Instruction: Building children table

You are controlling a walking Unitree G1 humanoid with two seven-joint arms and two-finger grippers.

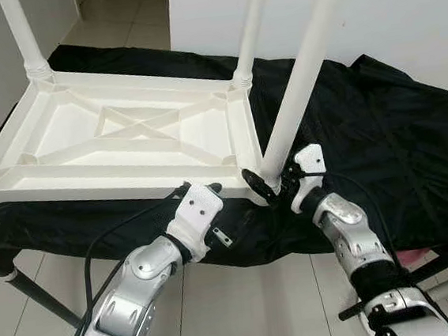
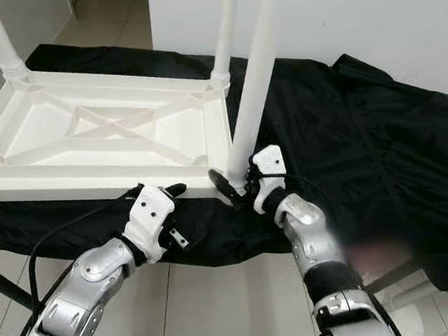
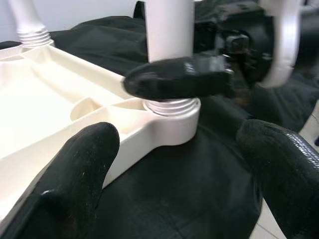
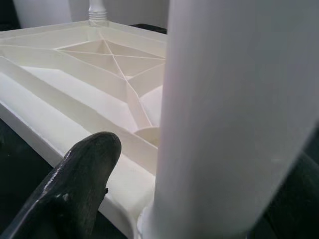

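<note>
Upside down on a black cloth [image 1: 379,129], the white plastic tabletop [image 1: 126,138] lies with its ribbed underside facing up and white legs rising from its corners. The right gripper [image 1: 270,181] is open around the near-corner leg [image 1: 299,81] just above the threaded collar where that leg meets the tabletop's corner socket; one black finger [image 3: 179,82] wraps across the front of the leg, and in the right wrist view only one fingertip shows, with a clear gap between it and the leg. That leg leans away from the gripper, up and to the robot's right. The left gripper [image 1: 202,190] sits just to the left of the same corner, at the tabletop's near edge, its fingers [image 3: 75,169] spread wide and holding nothing; the corner socket and the cloth lie between them and a little ahead. Beyond the grippers, the far legs [image 1: 251,22] stand upright at the tabletop's other corners. The cloth hangs over the front edge below both wrists, above a pale tiled floor [image 1: 245,301].
</note>
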